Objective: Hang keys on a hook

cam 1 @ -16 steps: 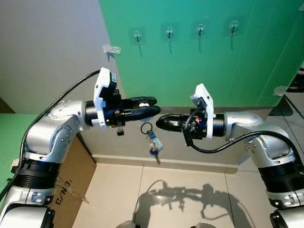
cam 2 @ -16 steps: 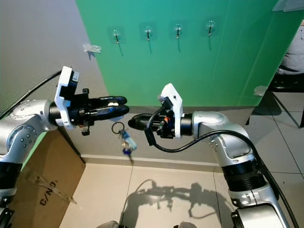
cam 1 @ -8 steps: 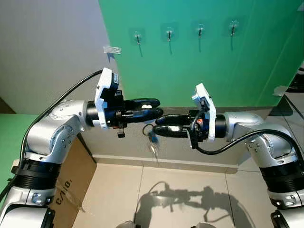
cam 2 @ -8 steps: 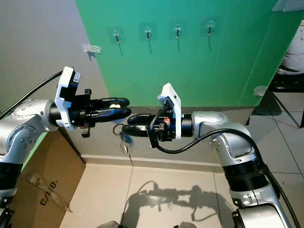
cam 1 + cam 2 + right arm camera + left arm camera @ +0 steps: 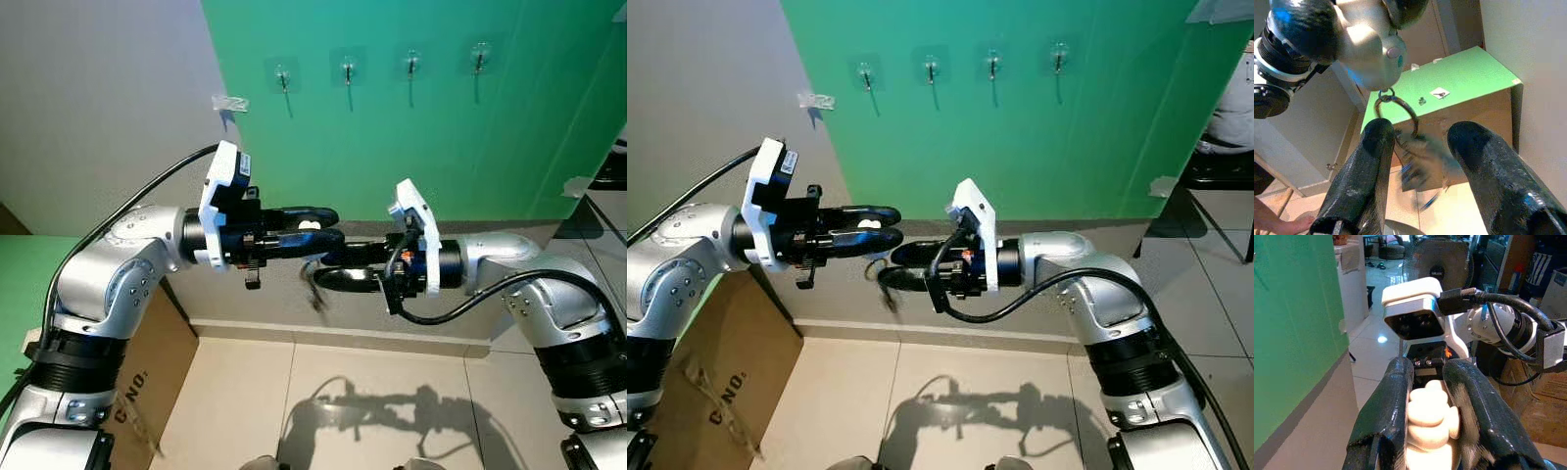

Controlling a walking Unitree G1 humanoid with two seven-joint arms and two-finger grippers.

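One key bunch, ring uppermost, hanging vert., blurred.

Before you stands a bright green wall panel, and to its left a plain grey wall carries a small strip of pale tape. Low on the left you see a brown cardboard box with black lettering, resting on the beige tiled floor. In the left wrist view, a round grey standing fan stands well behind, near a white cabinet.
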